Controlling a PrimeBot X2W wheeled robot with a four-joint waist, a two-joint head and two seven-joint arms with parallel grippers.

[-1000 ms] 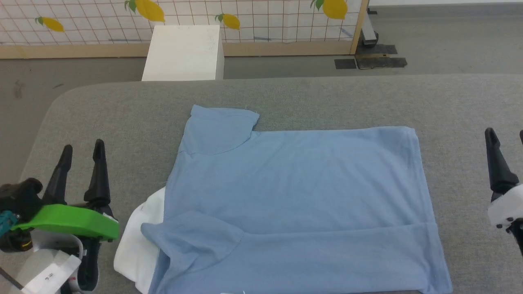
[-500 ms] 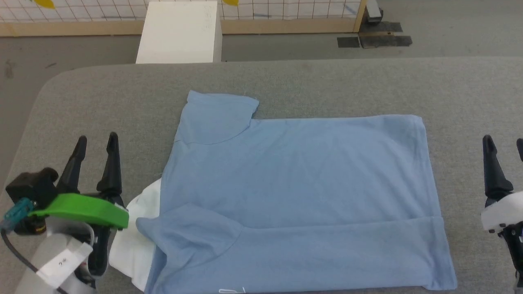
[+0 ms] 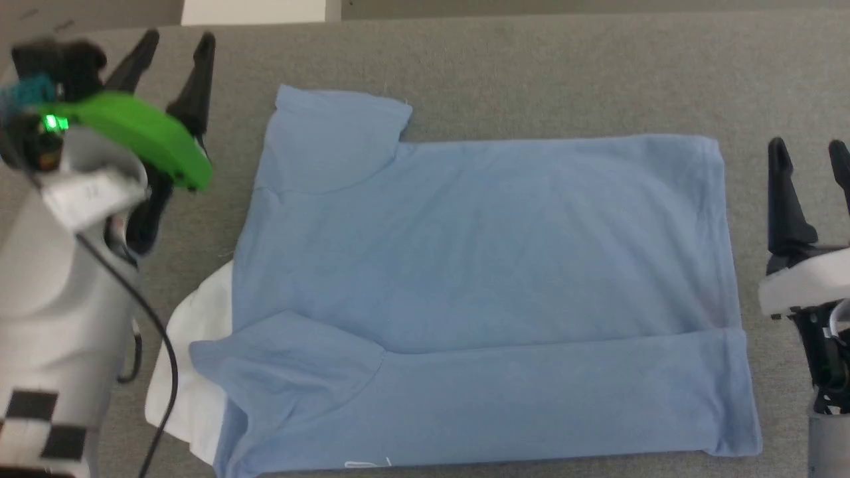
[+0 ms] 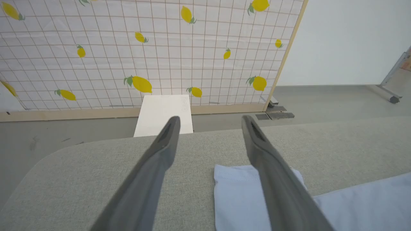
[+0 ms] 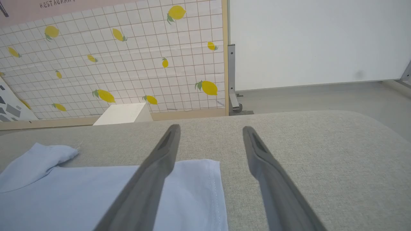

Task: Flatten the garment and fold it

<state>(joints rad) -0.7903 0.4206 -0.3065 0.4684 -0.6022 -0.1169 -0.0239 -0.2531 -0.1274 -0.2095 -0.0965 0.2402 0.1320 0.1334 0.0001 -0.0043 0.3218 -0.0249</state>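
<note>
Shirt lies spread on table, neck end to the left. Left gripper gapes wide beside far sleeve. Right gripper gapes wide just off hem, both empty.

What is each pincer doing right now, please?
Left pincer: open, holding nothing.
Right pincer: open, holding nothing.

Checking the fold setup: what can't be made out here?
Head view: the white fabric piece is mostly under the garment; shape hidden.
Head view: the white mark is too small to read.
Head view: the left pincer is blurred; the frame edge cuts a finger of the right pincer.
</note>
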